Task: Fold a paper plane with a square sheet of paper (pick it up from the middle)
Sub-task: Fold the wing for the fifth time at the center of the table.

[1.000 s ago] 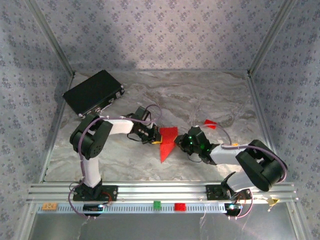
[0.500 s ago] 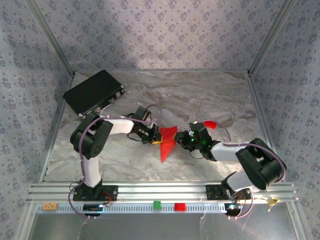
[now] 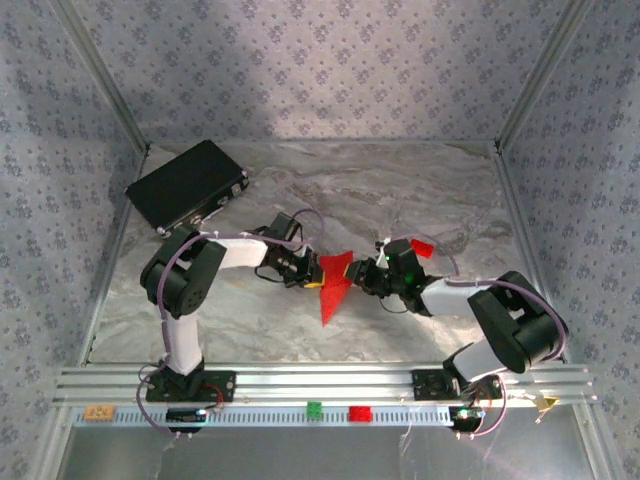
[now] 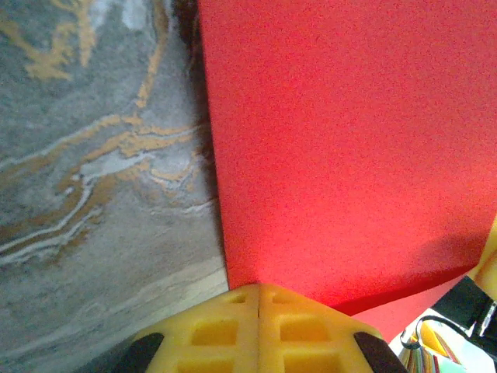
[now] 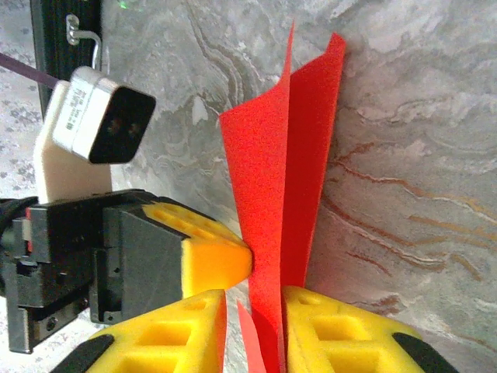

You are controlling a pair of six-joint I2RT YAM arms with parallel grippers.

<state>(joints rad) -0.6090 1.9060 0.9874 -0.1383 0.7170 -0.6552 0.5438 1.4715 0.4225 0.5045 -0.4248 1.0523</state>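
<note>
red sheet of paper held over middle of marble surface, already folded to narrow pointed wedge, layers splayed. left hand pressed together, pinching its edge. right hand slightly spread astride paper, apparently not clamping. wing folds and final creasing not yet done.

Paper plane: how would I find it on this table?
Look at the middle of the marble table. The paper plane is there, bright red, thin and pointed. It is much longer than the small red block on the front rail.
</note>
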